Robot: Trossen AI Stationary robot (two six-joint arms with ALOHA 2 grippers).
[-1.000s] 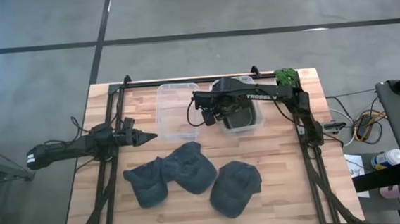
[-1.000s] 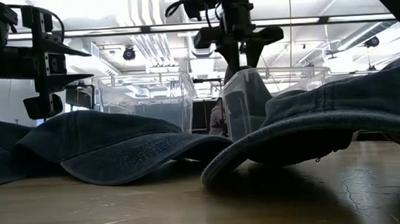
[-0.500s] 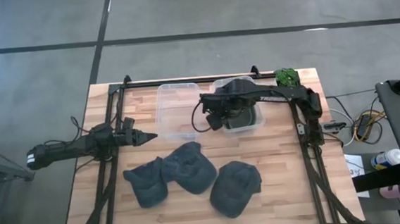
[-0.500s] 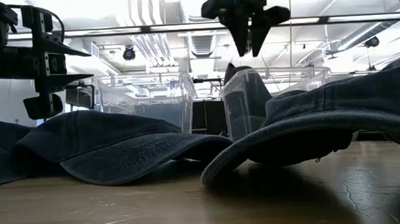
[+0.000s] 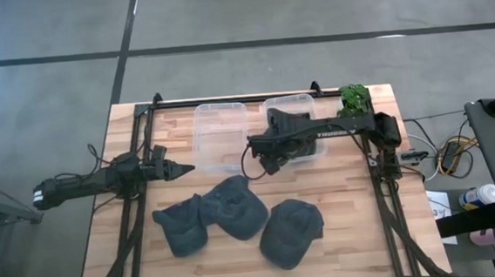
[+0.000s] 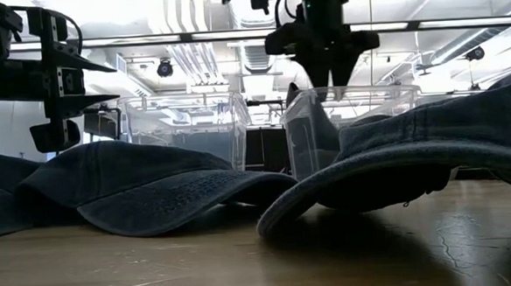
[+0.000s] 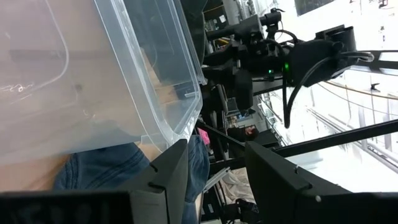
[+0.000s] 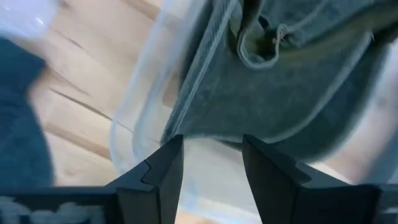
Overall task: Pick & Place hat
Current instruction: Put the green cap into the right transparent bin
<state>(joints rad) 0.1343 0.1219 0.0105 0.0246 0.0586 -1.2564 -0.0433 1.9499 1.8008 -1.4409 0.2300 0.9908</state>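
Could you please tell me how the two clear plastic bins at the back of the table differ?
The right bin holds a dark denim hat; the left bin shows only bare wood through its bottom. The right hand, open, hovers over the right bin; none is over the left. Both are clear, similar-sized, side by side.

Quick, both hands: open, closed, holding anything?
Left hand: open, empty, beside the empty bin.
Right hand: open, empty, above the bin with the hat.

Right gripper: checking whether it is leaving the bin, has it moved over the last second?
Yes. The right gripper has moved slightly toward the hats, still over the right bin, fingers open.
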